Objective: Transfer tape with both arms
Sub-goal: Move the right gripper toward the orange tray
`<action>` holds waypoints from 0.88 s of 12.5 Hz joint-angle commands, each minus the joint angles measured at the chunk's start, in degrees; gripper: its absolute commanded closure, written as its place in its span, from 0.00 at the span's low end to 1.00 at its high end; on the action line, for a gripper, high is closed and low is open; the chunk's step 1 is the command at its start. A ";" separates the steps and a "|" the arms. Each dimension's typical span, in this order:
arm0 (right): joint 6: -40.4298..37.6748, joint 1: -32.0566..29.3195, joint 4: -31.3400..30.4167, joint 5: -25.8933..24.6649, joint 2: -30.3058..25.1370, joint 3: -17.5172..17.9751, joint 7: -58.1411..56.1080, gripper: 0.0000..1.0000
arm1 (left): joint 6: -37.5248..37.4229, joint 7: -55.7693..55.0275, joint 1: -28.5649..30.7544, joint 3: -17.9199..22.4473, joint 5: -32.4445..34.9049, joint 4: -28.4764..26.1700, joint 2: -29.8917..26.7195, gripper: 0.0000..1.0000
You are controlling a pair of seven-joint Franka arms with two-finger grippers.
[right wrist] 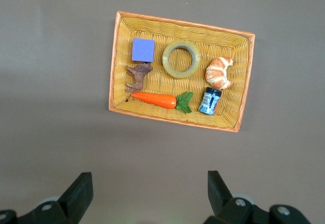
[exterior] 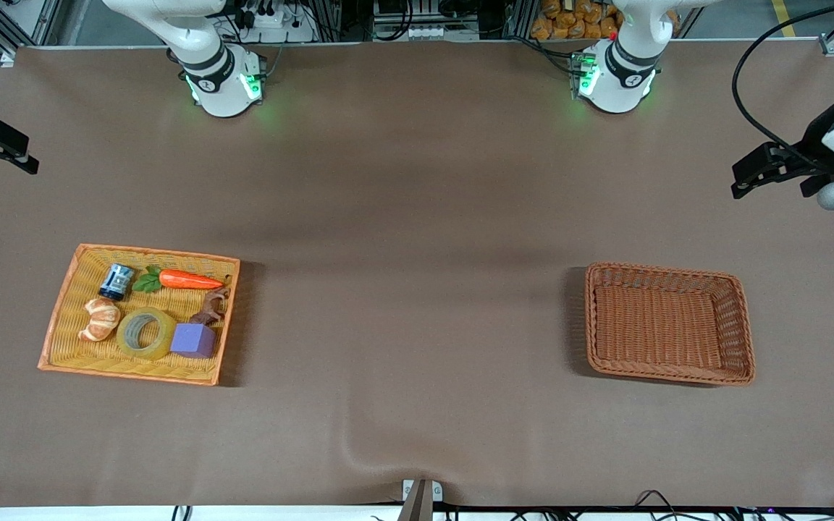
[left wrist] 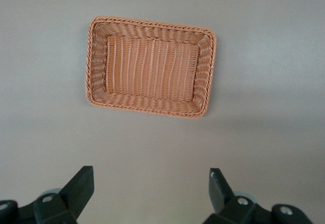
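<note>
1. Nothing is transferred yet, by my reading: the tape roll (exterior: pixel 146 333) lies in the yellow wicker tray (exterior: pixel 69 293), between the croissant (exterior: pixel 100 319) and the purple cube (exterior: pixel 193 340); pick-up, handover and placing all remain.
2. The right gripper (right wrist: pixel 147 196) hangs high with fingers spread wide and empty, the tray ahead of and below it.
3. The left gripper (left wrist: pixel 151 193), equally wide and empty, hangs high with the empty brown basket (left wrist: pixel 96 56) ahead and below.
4. The roll lies flat, hole facing up, its axis vertical; being round, it has no long axis.
</note>
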 commanded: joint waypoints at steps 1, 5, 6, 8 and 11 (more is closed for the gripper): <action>0.68 -0.16 -0.55 -0.71 -0.04 0.36 0.58 0.00 | -0.38 -0.14 -0.16 -0.91 1.22 0.05 -0.27 0.00; 2.43 0.01 -0.90 -0.62 2.68 0.45 0.67 0.00 | -0.38 -0.06 -0.16 -1.00 1.22 0.05 -0.27 0.00; 2.61 0.10 -0.81 -0.62 3.38 0.45 0.67 0.00 | -0.38 -0.06 0.01 -1.00 1.22 0.05 -0.19 0.00; 4.62 0.01 -0.90 -0.62 4.87 0.36 0.49 0.00 | -0.29 -0.14 0.01 -1.00 1.13 0.14 -0.19 0.00; 7.35 -0.69 -0.90 -0.71 9.26 0.36 0.31 0.00 | -0.29 -0.23 -0.16 -1.00 1.13 0.05 -0.10 0.00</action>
